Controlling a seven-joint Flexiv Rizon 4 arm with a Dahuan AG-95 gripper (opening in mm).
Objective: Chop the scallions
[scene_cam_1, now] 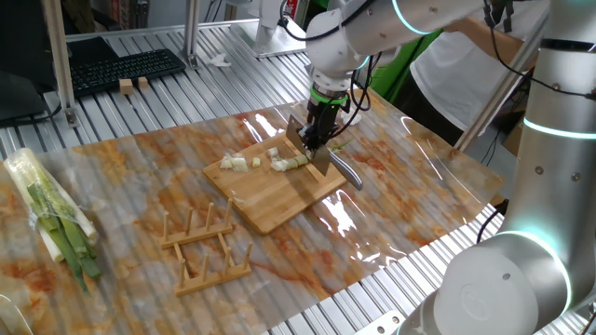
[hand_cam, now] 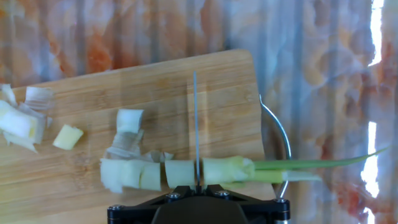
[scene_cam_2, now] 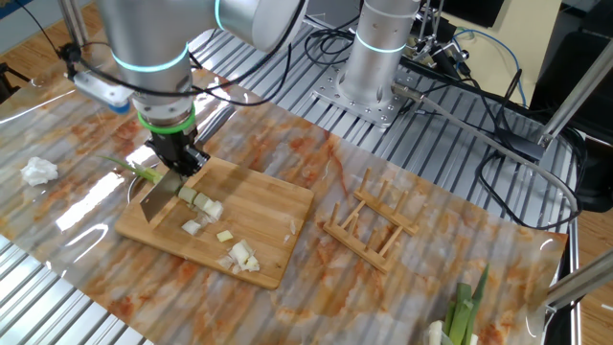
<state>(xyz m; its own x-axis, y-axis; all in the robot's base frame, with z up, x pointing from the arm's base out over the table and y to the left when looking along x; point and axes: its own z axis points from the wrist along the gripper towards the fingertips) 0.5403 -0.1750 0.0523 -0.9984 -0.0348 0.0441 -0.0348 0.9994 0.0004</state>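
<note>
A wooden board (scene_cam_1: 279, 200) (scene_cam_2: 263, 206) (hand_cam: 155, 81) lies on the marbled table. My gripper (scene_cam_1: 319, 130) (scene_cam_2: 180, 158) (hand_cam: 196, 194) is shut on a knife (scene_cam_1: 321, 160) (scene_cam_2: 161, 198). The blade (hand_cam: 196, 124) shows edge-on in the hand view, pointing down onto the scallion stalk (hand_cam: 227, 169) at the board's edge. The stalk's green leaves (hand_cam: 317, 165) (scene_cam_2: 134, 168) trail off the board. Cut pale chunks lie just beside the blade (hand_cam: 134, 174) (scene_cam_2: 201, 203) (scene_cam_1: 291, 164), and more lie farther along the board (hand_cam: 18, 121) (scene_cam_2: 244, 257) (scene_cam_1: 237, 163).
A wooden rack (scene_cam_1: 200, 237) (scene_cam_2: 369, 225) stands next to the board. A plastic-wrapped bundle of long stalks (scene_cam_1: 51, 209) (scene_cam_2: 460, 321) lies at the table's far end. A crumpled white tissue (scene_cam_2: 38, 171) lies near the leaves. A keyboard (scene_cam_1: 121, 65) sits behind the table.
</note>
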